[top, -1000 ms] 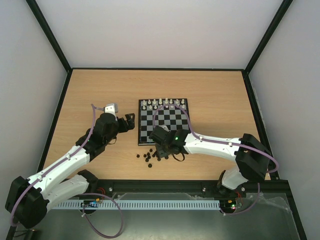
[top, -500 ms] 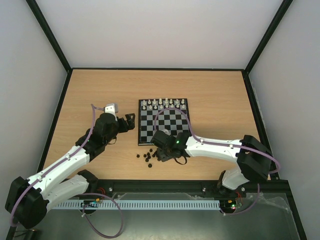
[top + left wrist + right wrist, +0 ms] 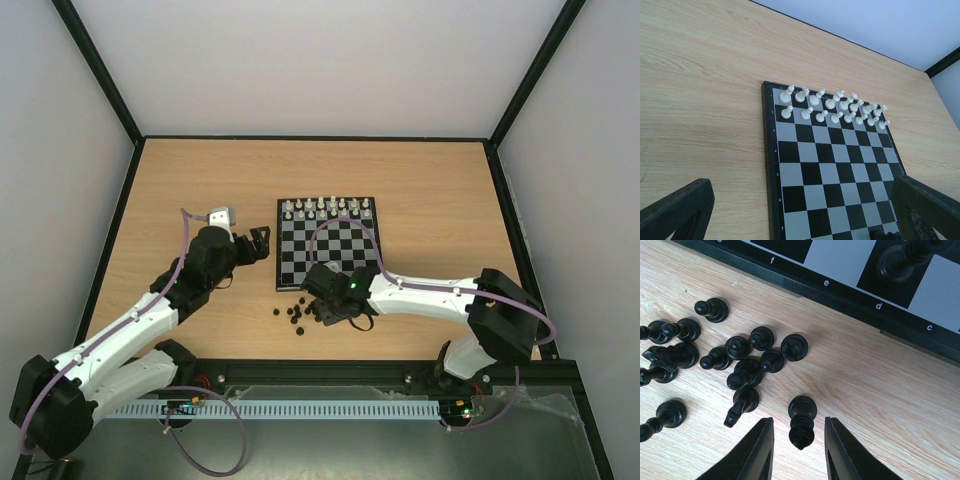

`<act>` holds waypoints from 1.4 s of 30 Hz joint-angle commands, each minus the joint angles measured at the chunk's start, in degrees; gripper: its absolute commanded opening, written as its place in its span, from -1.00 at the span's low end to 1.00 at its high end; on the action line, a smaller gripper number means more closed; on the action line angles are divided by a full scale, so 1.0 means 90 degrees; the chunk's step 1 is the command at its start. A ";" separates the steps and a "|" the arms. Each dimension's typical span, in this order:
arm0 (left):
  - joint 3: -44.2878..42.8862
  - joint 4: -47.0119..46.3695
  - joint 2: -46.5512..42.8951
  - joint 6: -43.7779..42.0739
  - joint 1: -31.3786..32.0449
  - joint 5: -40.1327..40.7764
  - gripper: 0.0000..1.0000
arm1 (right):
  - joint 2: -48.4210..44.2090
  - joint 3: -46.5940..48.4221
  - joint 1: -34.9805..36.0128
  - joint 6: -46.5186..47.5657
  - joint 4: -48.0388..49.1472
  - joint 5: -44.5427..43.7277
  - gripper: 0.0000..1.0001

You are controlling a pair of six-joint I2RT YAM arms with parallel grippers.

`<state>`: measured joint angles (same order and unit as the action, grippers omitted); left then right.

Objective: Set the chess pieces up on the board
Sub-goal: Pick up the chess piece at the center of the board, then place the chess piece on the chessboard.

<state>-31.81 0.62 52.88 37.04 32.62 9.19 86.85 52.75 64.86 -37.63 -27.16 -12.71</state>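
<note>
The right gripper [image 3: 798,426] has its jaws narrowly apart on either side of a single black piece [image 3: 802,421] on the table [image 3: 880,390], without touching it. The black chess pieces [image 3: 747,367] lie heaped at 10 o'clock from it, beside the board [image 3: 840,292]. The left gripper [image 3: 801,182], at 9 o'clock of the board, has wide jaws holding nothing.

Board mid-frame, loose pieces spilled just below it.
Top view: the board [image 3: 327,243] sits centre on the worktop [image 3: 200,180], white pieces [image 3: 330,207] ranked along its upper edge, the chess pieces [image 3: 297,315] clustered off its lower-left corner. Right wrist view: board edge runs across the top, heap at left, one stray piece [image 3: 801,421] bottom centre, between the right pincer [image 3: 799,440] fingers.
</note>
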 commanded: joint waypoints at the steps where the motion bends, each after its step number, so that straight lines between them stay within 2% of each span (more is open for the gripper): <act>1: 0.0074 -0.0059 -0.0079 -0.0034 0.0003 -0.0035 0.99 | 0.0172 -0.0063 0.0039 -0.0067 -0.0268 -0.0002 -0.44; 8: 0.0069 -0.0054 -0.0086 -0.0040 -0.0001 -0.0044 0.99 | 0.0242 -0.0017 0.0041 -0.0052 -0.0355 -0.0009 -0.50; 17: 0.0079 -0.0059 -0.0101 -0.0039 0.0000 -0.0064 0.99 | 0.0215 0.0027 0.0041 -0.0069 -0.0491 -0.0082 -0.84; 29: 0.0085 -0.0064 -0.0085 -0.0040 0.0001 -0.0074 0.99 | 0.0126 0.1134 -0.0004 0.0113 -0.1051 -0.0770 -0.85; 42: 0.0083 -0.0069 -0.0067 -0.0042 0.0008 -0.0074 0.99 | 0.0604 0.1693 -0.0774 0.0828 -0.0847 -0.0520 -0.87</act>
<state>-31.75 0.58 52.84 37.04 32.62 8.97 90.70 66.22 59.44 -32.82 -32.71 -18.04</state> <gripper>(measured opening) 0.995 0.091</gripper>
